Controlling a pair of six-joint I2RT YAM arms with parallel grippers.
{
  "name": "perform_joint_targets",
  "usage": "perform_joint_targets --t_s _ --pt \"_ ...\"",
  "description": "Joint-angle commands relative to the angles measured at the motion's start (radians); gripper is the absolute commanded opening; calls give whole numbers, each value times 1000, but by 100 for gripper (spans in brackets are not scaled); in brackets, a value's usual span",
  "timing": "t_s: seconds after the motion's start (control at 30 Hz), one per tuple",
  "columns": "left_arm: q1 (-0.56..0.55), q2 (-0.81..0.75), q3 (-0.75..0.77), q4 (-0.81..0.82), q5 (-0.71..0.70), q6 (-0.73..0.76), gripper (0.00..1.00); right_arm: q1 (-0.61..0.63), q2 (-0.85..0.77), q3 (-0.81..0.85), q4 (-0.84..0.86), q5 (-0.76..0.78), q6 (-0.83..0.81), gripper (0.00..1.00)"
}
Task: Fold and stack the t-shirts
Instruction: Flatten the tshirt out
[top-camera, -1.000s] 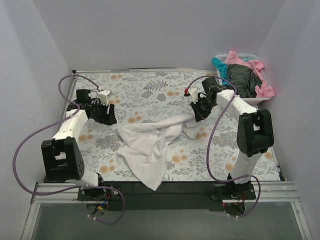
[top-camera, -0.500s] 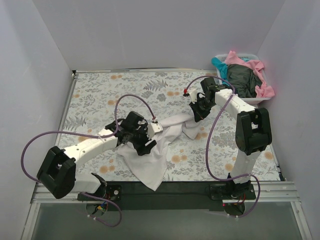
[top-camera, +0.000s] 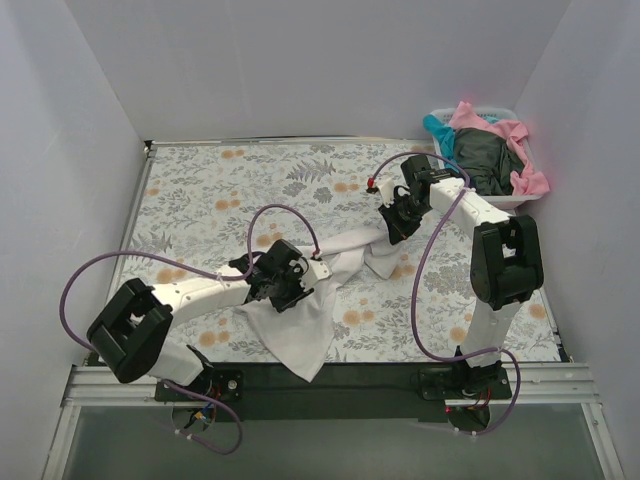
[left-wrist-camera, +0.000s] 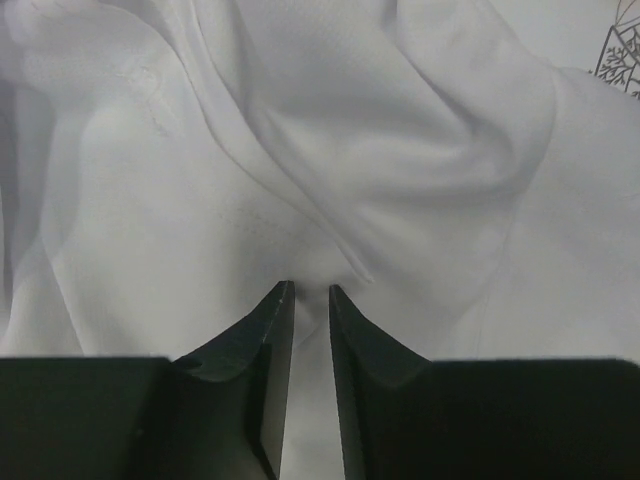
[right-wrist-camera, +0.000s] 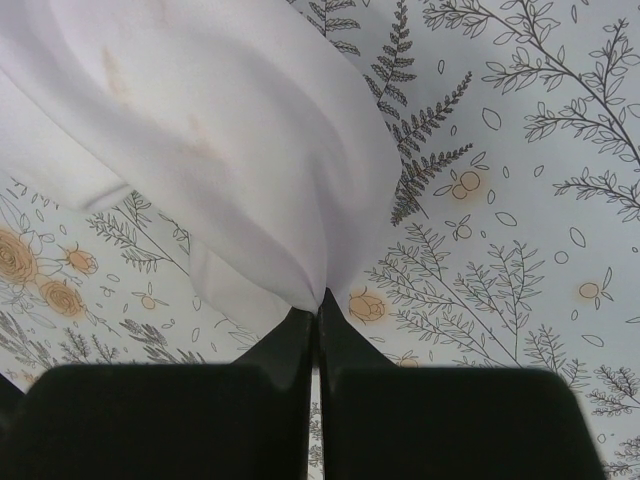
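Top external, far right corner: white basket packed with pink t-shirt, teal t-shirt and dark grey-green t-shirt, pink spilling over the rim. White t-shirt lies crumpled mid printed sheet, between both arms. Left gripper is down on its middle, right gripper at its far right end.

Left wrist: jaws nearly together, closing over the cloth, no fold pinched yet.

Right wrist: jaws clamped on a shirt edge, cloth draped above the sheet.
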Motion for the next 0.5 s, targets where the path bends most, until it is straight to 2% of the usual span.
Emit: perform_joint_targets --t_s 0.0,0.03,0.07,0.1,0.33,0.47 --pt "-4 -13 0 41 -33 -7 20 -2 -3 16 -17 4 2 1" --pt "-4 -26 4 37 -33 -11 16 -2 -3 16 -17 7 2 1" --pt "-4 -36 7 32 -30 -12 3 -1 -6 17 -17 7 0 1" --pt "-4 -67 11 15 -33 -12 0 -1 -8 17 -16 8 -3 1" --pt "32 -208 37 -104 53 -12 0 -1 -26 13 -19 13 -7 1" --pt "37 -193 32 -120 59 -40 0 -1 -29 2 -22 18 -7 1"
